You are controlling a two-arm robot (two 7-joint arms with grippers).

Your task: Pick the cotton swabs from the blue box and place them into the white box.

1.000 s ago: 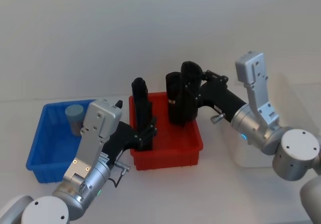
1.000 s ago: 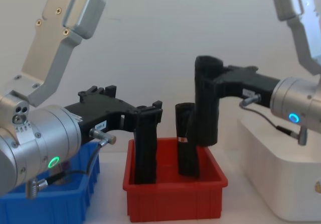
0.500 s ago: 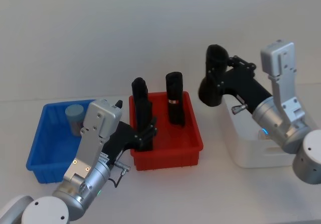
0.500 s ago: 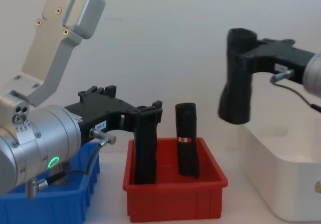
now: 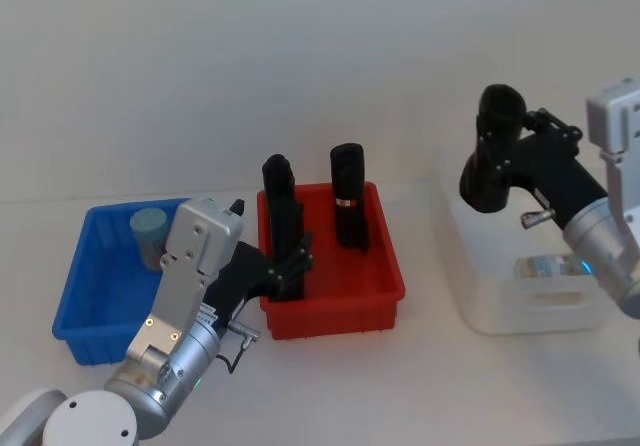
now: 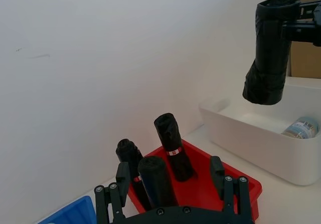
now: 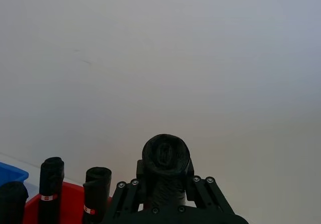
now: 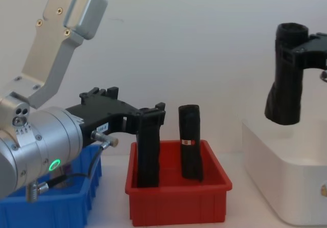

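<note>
R tool (image 8: pixel 292 54) is clenched on a tall black block (image 8: pixel 286 80), holding it up in the air above the white box (image 5: pixel 520 296); the block hangs upright, slightly tilted, clear of the box's rim. The chest view gives the side-on look: block's lower end sits well above the white wall. The R wrist view looks straight onto the block's round top end (image 7: pixel 165 156), w/ tool fingers (image 7: pixel 125 189) on both sides of it.

L tool (image 5: pixel 290 266) is down at the red bin (image 5: pixel 340 311), open around a 2nd black block (image 5: pixel 280 221) that stands in the bin's L part. A 3rd black block (image 5: pixel 349 206), w/ a thin red-white band, stands upright in the bin's back R part, apart from the tool.

Head view shows what the chest view can't: 1 cotton swab tub (image 5: pixel 148 234) w/ grey lid sitting in the back of the blue box (image 5: pixel 85 306), L of the red bin. Another swab tub (image 6: pixel 301 127) lies on its side inside the white box; the L wrist view catches it best, head view shows it plainly over the wall.

Blue, red, white boxes sit in a row on the pale tabletop (image 5: pixel 400 386), L to R.
</note>
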